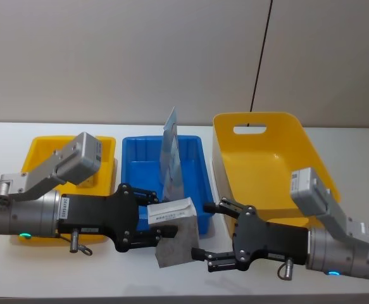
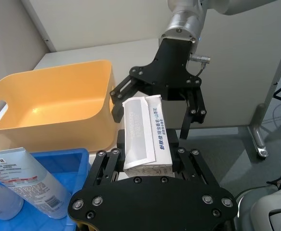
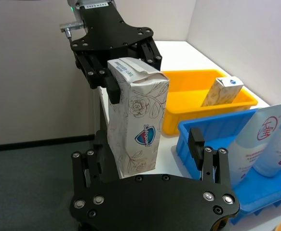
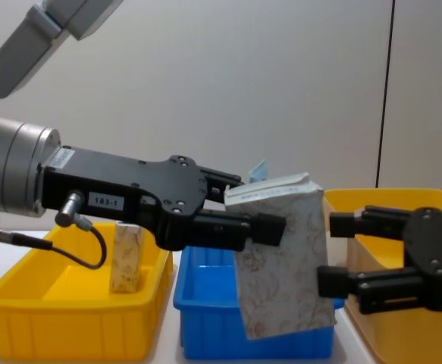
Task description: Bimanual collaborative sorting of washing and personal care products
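Observation:
My left gripper (image 1: 165,215) is shut on the white top of the large beige floral pack (image 1: 178,244), holding it upright in the air in front of the blue bin (image 1: 140,158). The pack (image 3: 135,120) hangs with its lower part between the spread fingers of my open right gripper (image 3: 147,154), which faces it from the right (image 4: 334,254). Tall light-blue pouches (image 1: 171,152) stand in the blue bin. A small beige pack (image 4: 126,258) leans in the small yellow bin (image 4: 54,318) on the left.
A large yellow bin with a handle slot (image 1: 260,152) stands at the right, close behind my right arm. The three bins sit side by side on a white table (image 1: 336,136) against a grey wall.

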You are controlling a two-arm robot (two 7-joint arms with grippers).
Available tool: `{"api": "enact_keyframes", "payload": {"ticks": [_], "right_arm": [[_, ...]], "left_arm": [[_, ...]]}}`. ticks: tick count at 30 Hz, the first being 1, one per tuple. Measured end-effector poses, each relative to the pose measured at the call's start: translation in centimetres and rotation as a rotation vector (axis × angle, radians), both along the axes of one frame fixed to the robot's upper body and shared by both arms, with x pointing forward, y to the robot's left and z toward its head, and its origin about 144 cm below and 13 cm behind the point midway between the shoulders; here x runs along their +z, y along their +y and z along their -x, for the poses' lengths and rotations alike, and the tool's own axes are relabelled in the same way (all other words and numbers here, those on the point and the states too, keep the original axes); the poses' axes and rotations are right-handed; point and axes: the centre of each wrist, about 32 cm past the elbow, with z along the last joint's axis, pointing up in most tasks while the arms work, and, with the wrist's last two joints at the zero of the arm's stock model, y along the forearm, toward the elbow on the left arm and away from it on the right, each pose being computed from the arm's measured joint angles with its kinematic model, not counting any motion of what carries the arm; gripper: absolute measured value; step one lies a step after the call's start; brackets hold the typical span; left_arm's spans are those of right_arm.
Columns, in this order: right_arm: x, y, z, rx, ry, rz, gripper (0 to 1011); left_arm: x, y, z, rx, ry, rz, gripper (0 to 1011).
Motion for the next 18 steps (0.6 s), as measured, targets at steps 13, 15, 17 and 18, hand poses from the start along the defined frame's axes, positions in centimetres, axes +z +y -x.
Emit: {"api": "enact_keyframes", "payload": {"ticks": [13,15,17,18], "right_arm": [[-0.5,1.2,-1.1,0.015,0.01,0.011,1002],[-0.6,1.3,-1.3,0.018,0.013,0.014,1002],[-0.6,1.5,-1.4,0.022,0.02,0.017,1002],[-0.6,1.5,-1.5,0.024,0.022,0.018,1002]], "left_arm": [[0.0,0.0,0.0,0.0,0.0,0.0,429],[0.0,0.0,0.0,0.0,0.0,0.0,429],[0.0,0.0,0.0,0.0,0.0,0.0,429],[0.0,0.0,0.0,0.0,0.0,0.0,429]]}}
